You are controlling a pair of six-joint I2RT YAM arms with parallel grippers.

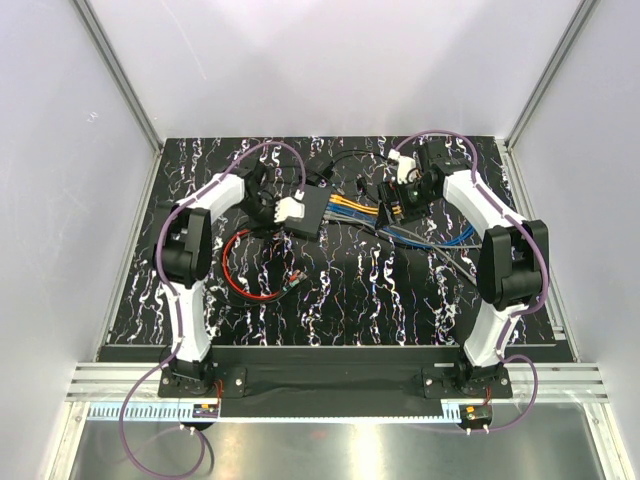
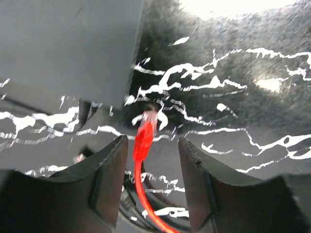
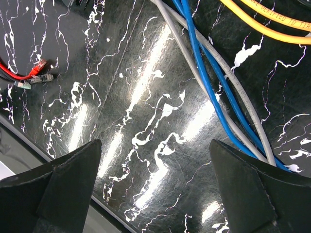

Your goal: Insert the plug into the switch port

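**Red plug between parted left fingers, just short of the switch**

The left fingers [image 2: 109, 170] stand partly apart with the red plug [image 2: 146, 128] between them. A gap shows on either side, so they are not clamped on it. The plug's tip points at the bench [image 1: 350, 290] beside the switch's near corner. The switch [image 1: 318, 212] lies flat toward the back of the bench, left of centre. The right fingers [image 3: 252, 189] are spread wide and hold nothing, over blue, grey and yellow cables [image 3: 228, 97].
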